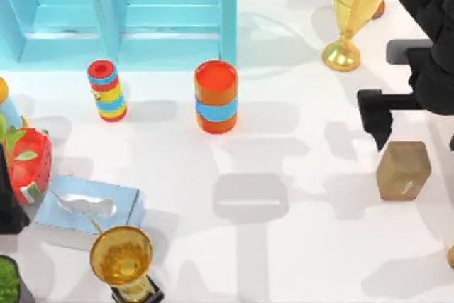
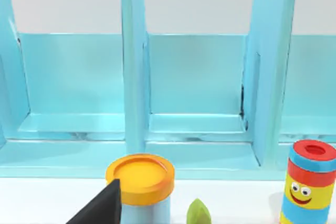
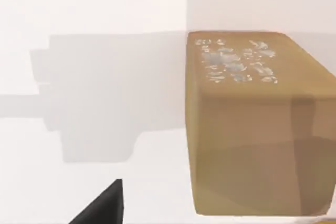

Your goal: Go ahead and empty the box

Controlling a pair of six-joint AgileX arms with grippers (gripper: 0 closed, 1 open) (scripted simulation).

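**Blue box's bays look bare; right gripper hangs open over the tan block**

The light-blue compartment box [image 1: 228, 12] sits at the far edge of the table, left of centre, and I am placing everything else from it. In the left wrist view its dividers [image 2: 134, 77] stand upright. The bays I can see into there have bare floors.

The tan block [image 1: 403, 169] rests on the table far to the right of the box and nearer to me than it. My right gripper [image 1: 411, 136] is over that block's far edge. Its fingers are spread wide and hold nothing. In the right wrist view one dark finger [image 3: 102, 208] stands apart from the block [image 3: 257, 129], with bare table between them.

My left arm [image 1: 7, 207] is parked well in front of the box's left end. The left gripper [image 2: 102, 209] faces the box front, and I cannot tell whether it is open or closed.

Just in front of the box stand two upright cans:
- an orange can with a blue band [image 1: 216, 96], below the box's right corner
- a striped can with a smiling face [image 1: 107, 90] [image 2: 310, 182], left of the orange can

A gold trophy [image 1: 351, 12] stands to the right of the box. A second gold trophy [image 1: 122, 257] and a blue tissue pack [image 1: 89, 206] lie well in front of the box's left half.
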